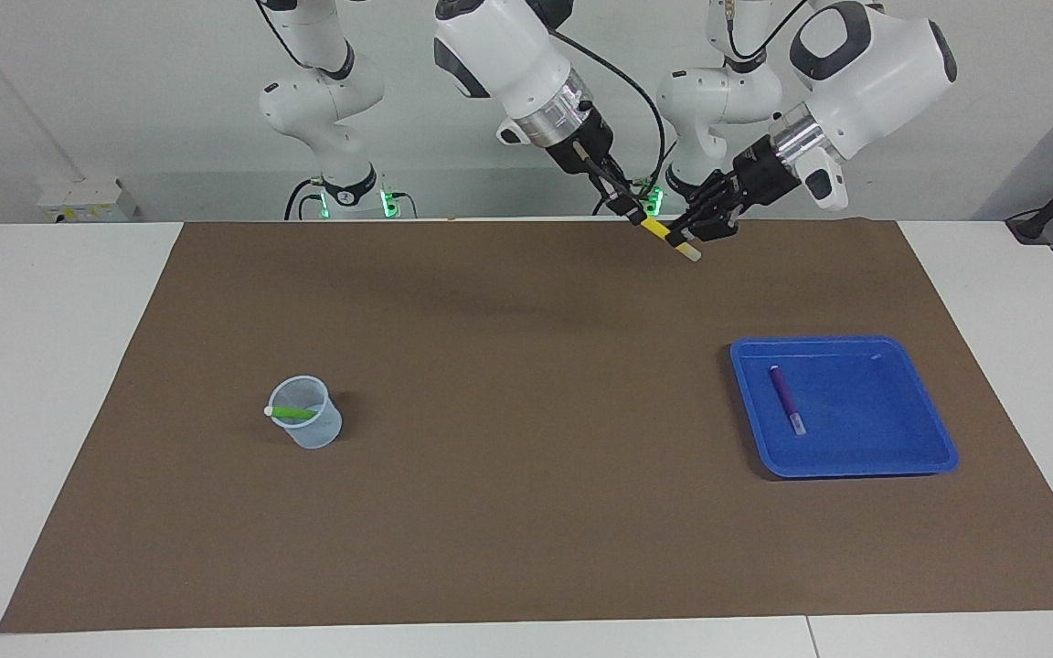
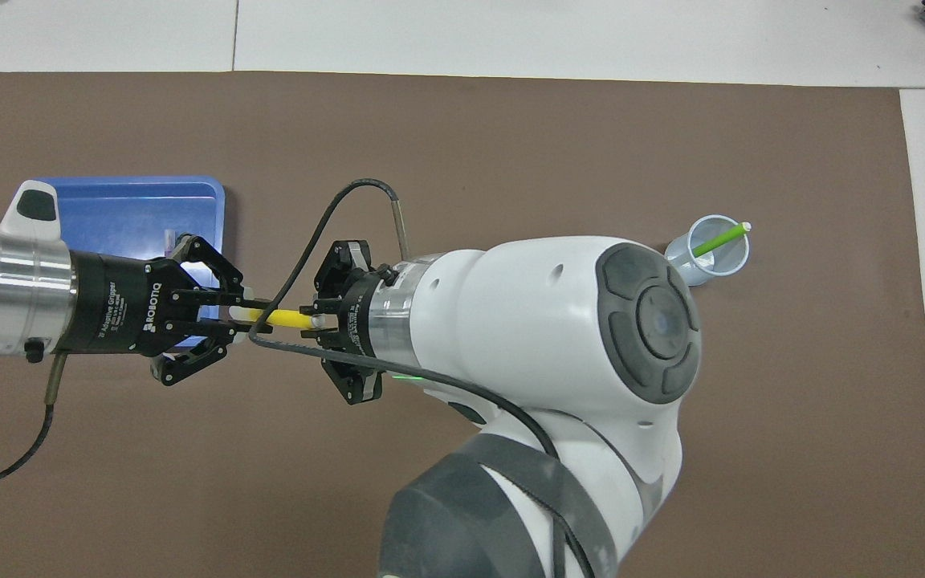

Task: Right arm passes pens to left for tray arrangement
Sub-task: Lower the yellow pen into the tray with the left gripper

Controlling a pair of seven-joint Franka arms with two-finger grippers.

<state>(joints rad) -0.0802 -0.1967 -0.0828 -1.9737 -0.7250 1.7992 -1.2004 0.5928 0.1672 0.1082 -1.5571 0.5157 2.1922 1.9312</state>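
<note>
This is a robotics lab. Two white Franka arms, the left arm (image 1: pixel 856 73) and the right arm (image 1: pixel 508 55), stand bolted at one long edge of a plain white table (image 1: pixel 51 366), green status lights glowing at their bases. A brown mat (image 1: pixel 526 512) covers the work surface and marks out the working area. Bare pale walls, a wall-mounted socket box (image 1: pixel 88 199) and loose black cables (image 1: pixel 645 100) running along the arms all speak of a test bench, not a home or shop
</note>
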